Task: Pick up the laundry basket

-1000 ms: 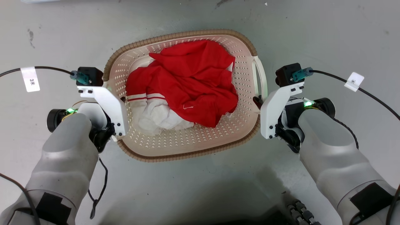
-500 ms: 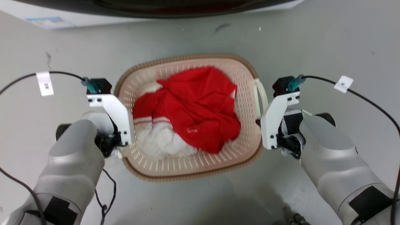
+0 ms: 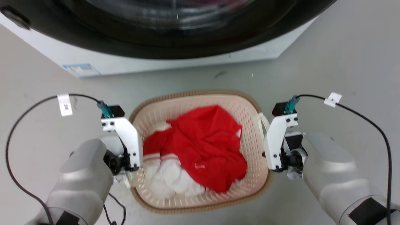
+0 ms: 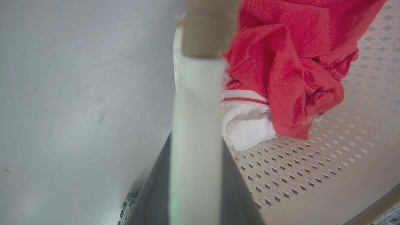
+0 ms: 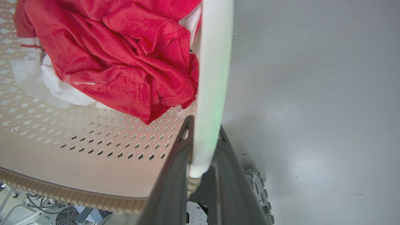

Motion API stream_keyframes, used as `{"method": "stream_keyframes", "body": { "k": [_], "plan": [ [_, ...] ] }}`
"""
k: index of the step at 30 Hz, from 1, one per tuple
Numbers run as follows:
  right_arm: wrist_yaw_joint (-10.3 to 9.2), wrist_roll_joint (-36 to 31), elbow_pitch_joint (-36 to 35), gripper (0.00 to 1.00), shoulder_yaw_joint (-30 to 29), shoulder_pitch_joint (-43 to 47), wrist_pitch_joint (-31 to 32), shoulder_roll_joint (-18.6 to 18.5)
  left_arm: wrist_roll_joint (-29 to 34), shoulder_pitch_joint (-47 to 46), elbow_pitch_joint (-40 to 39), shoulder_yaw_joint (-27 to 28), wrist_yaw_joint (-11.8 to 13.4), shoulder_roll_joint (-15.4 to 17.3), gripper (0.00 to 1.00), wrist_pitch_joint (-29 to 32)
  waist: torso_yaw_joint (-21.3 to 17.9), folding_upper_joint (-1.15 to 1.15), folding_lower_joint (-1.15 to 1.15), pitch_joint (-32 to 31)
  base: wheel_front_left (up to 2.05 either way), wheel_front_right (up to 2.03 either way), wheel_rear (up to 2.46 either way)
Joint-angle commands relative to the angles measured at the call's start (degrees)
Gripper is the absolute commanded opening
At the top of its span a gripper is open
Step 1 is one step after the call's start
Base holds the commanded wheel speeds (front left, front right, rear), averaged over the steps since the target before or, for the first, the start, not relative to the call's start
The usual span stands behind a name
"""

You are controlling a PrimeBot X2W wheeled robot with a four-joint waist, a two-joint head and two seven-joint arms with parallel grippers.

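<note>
Between left tool (image 4: 195, 156) and right tool (image 5: 204, 137), short of a washing machine (image 3: 175, 64), the laundry basket (image 3: 247, 107) (red garment (image 3: 206, 140) over white cloth (image 3: 170, 178) inside) is held at both sides: left tool clenched on its left handle (image 4: 197, 103), right tool clenched on its right handle (image 5: 215, 62), grey floor (image 3: 343, 62) below.
</note>
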Motion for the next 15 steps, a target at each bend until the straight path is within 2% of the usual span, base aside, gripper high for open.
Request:
{"method": "stream_keyframes", "body": {
  "k": [1,15],
  "plan": [
    [-0.08,0.1,0.3,0.00,0.4,0.8,0.4,-0.1,-0.5,0.6,-0.4,-0.3,-0.7,-0.8,0.00,0.7,0.3,0.00,0.00,-3.1,0.00,0.00,0.00],
    [-0.07,1.8,0.9,0.00,1.2,3.6,8.0,-0.8,-4.6,3.1,1.2,-1.7,-0.8,-2.8,0.00,7.8,1.2,0.00,0.00,-14.7,0.00,0.00,0.00]
  ]
}}
